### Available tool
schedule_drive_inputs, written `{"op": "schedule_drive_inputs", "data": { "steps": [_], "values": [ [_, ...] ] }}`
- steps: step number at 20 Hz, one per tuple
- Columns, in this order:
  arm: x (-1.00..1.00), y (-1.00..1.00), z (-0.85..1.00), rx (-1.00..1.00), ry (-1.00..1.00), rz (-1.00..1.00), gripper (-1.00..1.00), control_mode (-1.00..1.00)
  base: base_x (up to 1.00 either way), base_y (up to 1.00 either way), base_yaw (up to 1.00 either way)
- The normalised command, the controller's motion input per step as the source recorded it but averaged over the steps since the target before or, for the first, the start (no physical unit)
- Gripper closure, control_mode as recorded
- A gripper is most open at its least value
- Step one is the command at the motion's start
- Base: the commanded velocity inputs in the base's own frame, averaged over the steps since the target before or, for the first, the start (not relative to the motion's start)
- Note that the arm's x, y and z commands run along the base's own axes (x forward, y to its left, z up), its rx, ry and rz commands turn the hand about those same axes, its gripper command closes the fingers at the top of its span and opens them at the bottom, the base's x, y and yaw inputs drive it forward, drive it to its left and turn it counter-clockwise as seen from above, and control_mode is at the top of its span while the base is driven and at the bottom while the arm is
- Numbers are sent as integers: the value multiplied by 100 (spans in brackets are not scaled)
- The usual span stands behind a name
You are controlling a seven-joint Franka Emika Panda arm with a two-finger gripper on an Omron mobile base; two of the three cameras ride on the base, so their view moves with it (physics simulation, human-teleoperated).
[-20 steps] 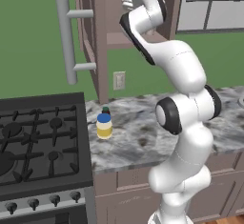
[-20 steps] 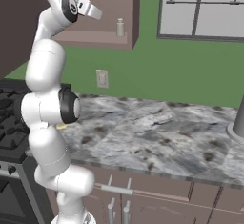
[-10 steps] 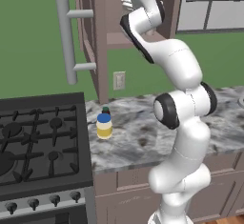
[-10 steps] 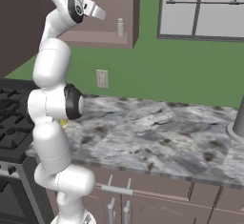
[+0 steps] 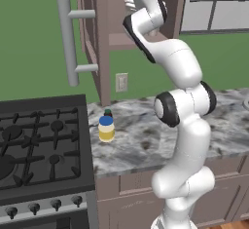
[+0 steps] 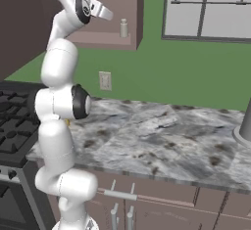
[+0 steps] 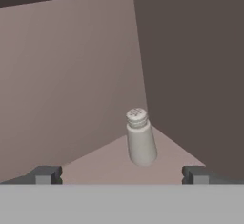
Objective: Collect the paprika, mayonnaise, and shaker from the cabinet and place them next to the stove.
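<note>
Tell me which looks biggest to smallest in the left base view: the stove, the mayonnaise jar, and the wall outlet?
1. stove, by far the biggest.
2. mayonnaise jar.
3. wall outlet, though it sits farther back, so these two are unsure.

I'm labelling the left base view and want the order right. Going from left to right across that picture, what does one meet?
Stove → cabinet door's grey bar handle → mayonnaise on the counter → white arm reaching up to the cabinet → window.
</note>
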Motion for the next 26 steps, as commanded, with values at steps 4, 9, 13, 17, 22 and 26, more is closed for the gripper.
{"op": "schedule_drive_inputs", "data": {
  "steps": [4, 9, 13, 17, 22, 26],
  "values": [
    [26, -22, -9, 0, 0, -3, -100, -100, 0, 0, 0],
    [24, -22, -10, 0, 0, -4, -100, -100, 0, 0, 0],
    [14, -8, -5, 0, 0, -3, -100, -100, 0, 0, 0],
    [1, 0, -1, -1, 0, 0, -100, -100, 0, 0, 0],
    [10, 0, -10, 0, 0, 0, -100, -100, 0, 0, 0],
    [14, -1, -10, 0, 0, 0, -100, -100, 0, 0, 0]
  ]
}}
